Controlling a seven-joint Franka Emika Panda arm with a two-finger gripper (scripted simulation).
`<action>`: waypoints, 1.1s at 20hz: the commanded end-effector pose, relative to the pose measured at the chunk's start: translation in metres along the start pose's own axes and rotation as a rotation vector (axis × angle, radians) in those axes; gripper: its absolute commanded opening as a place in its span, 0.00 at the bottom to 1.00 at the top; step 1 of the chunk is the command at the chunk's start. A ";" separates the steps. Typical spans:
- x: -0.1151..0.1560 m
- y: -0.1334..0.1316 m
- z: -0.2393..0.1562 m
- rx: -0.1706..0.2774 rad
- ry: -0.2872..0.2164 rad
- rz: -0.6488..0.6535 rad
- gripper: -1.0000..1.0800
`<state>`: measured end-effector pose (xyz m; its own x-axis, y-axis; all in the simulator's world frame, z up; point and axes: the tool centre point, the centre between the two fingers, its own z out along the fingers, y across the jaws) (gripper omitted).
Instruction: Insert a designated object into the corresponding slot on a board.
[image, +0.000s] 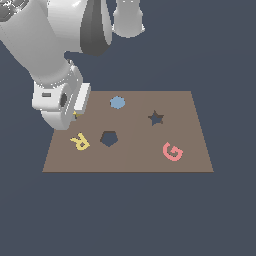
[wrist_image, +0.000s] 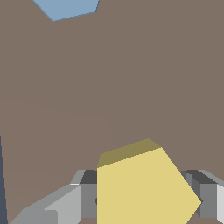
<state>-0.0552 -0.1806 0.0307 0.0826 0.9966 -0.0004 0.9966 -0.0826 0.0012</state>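
A flat brown board (image: 190, 130) carries two dark cutouts, a pentagon slot (image: 109, 138) and a star (image: 156, 118), plus one blue disc (image: 117, 103) and two letters, a yellow R (image: 80, 141) and a pink G (image: 172, 151). The wrist view best shows the gripper (wrist_image: 146, 202) clamping the thick yellow pentagon block (wrist_image: 140, 188), near the board's edge beyond the R.

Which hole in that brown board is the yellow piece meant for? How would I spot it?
On the brown board, look toward the exterior view's left, beside the yellow letter R. The slot is a dark five-sided hole; the other hole is star-shaped.
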 end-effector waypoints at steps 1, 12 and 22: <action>0.000 0.000 0.001 0.001 0.000 0.000 0.00; 0.000 0.001 -0.003 0.001 0.000 -0.007 0.00; 0.006 0.017 -0.004 0.001 0.000 -0.147 0.00</action>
<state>-0.0412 -0.1776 0.0338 -0.0338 0.9994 0.0001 0.9994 0.0338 -0.0003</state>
